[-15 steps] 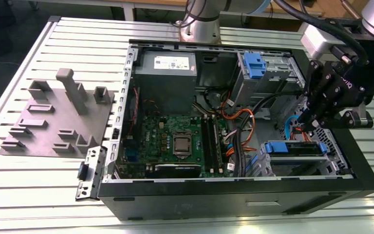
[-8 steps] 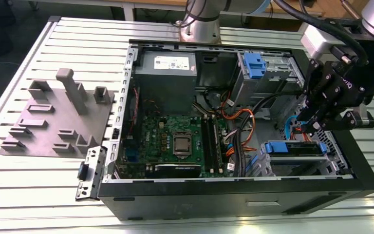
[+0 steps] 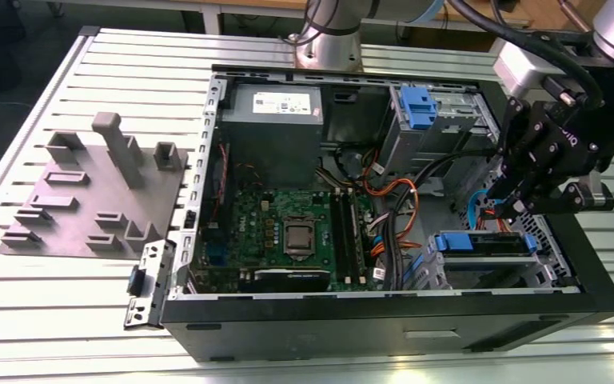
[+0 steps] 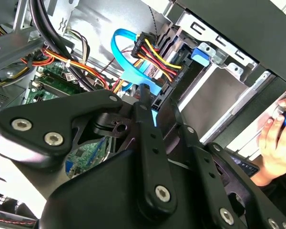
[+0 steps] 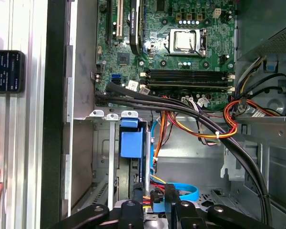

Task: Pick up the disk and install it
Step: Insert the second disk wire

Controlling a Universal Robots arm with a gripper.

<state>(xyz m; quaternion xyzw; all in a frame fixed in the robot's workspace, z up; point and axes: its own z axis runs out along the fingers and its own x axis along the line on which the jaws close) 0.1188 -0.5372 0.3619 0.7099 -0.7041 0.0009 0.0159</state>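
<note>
A narrow slab with blue rails, which looks like the disk (image 3: pixel 486 242), stands on edge in the silver drive cage (image 3: pixel 488 270) at the near right corner of the open computer case (image 3: pixel 392 320). In the first wrist view the disk (image 5: pixel 140 177) shows edge-on beside a blue latch (image 5: pixel 132 140). My black gripper (image 3: pixel 515 210) hangs just above that cage's end. In the second wrist view my gripper (image 4: pixel 155 112) is close to a black power connector (image 4: pixel 164 88) and a blue flat cable (image 4: pixel 126 52), with something light blue at its tip. In the first wrist view my gripper (image 5: pixel 155 210) sits over those cables.
Orange, black and blue cables (image 5: pixel 205 124) cross between the motherboard (image 3: pixel 285 232) and the cage. A grey power-supply box (image 3: pixel 275 120) and a second cage with a blue latch (image 3: pixel 419 108) sit at the back. A grey fixture plate (image 3: pixel 93 192) lies at the exterior view's left. A person's hand (image 4: pixel 276 138) is near the case.
</note>
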